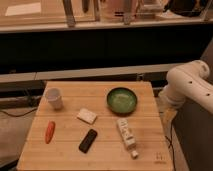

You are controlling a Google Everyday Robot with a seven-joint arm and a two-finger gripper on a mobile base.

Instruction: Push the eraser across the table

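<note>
The table (65,152) carries all items. The robot arm (187,85) stands right of the green bowl (122,99), beyond the table edge. The gripper's state cannot be told. The cup (54,98) stands far left of the bowl. The eraser (88,140) lies flat, below-left of the bowl and untouched.

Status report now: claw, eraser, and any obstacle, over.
Claw state cannot be told; arm beside table right edge. Eraser flat near front edge, untouched. White block close behind it, carrot to its left, tube to its right.
</note>
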